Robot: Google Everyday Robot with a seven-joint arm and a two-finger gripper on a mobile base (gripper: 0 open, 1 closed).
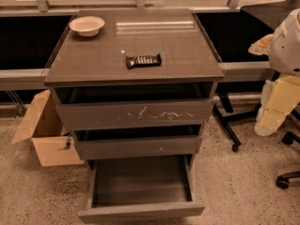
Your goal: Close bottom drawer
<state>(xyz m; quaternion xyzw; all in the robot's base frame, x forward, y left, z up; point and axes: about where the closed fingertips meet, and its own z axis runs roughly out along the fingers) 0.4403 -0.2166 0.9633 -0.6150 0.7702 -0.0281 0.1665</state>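
The bottom drawer [140, 211] is the lowest of three dark grey-brown drawers in a cabinet [93, 64]. It is pulled far out; its plain front panel sits near the lower edge of the view and its wide shallow box [140, 179] looks empty. The middle drawer [138, 146] and the scratched top drawer [136, 114] stick out only slightly. My gripper [275, 108] is the cream-coloured part under the white arm [287, 41] at the right edge, well to the right of the cabinet and above the floor, touching nothing.
A white bowl [86, 26] and a dark wrapped snack bar [143, 60] lie on the cabinet top. An open cardboard box [44, 135] stands on the floor at the left. Chair bases with castors [232, 135] [287, 179] stand at the right.
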